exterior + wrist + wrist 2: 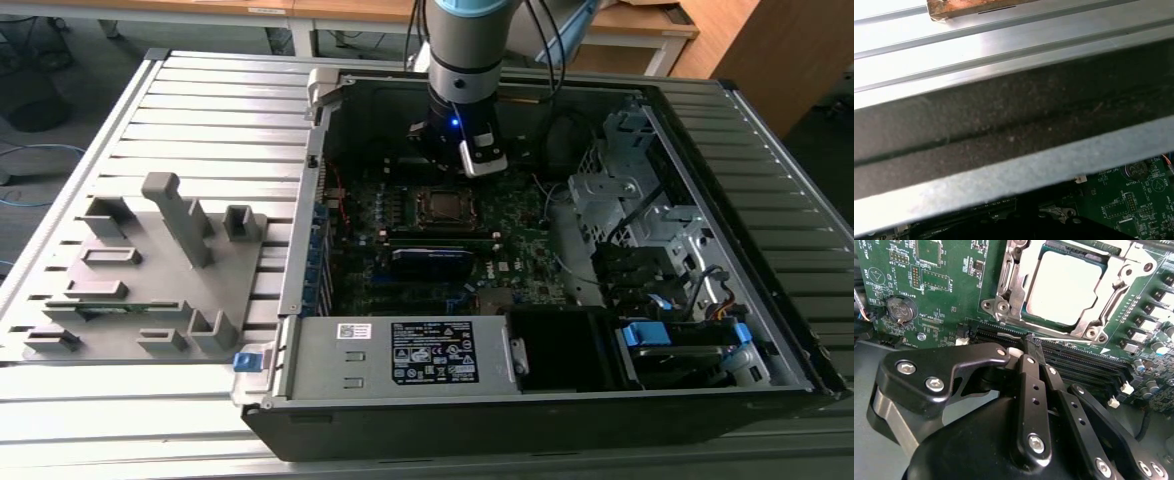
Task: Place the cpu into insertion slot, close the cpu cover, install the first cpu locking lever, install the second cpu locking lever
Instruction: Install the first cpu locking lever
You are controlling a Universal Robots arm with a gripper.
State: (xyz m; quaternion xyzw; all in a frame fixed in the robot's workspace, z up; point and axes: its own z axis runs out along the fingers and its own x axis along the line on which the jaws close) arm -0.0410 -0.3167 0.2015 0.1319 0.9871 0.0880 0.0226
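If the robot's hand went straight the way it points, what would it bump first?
Probably the long black memory slots on the circuit board, just beside the cpu. The hand aims there in the second wrist view, but its height above them is unclear.

It looked like a robotics lab or workshop: an open black metal computer case (pixel 534 425) lay under the gripper (pixel 477 165) on a ribbed aluminium desk (pixel 200 100), a grey moulded plastic fixture tray (pixel 134 285) off to one side of the gripper, and wooden office tables (pixel 651 25) stood beyond it.

Arm (pixel 463 55) vert., claw (pixel 1032 342) tips together, facing dwn.
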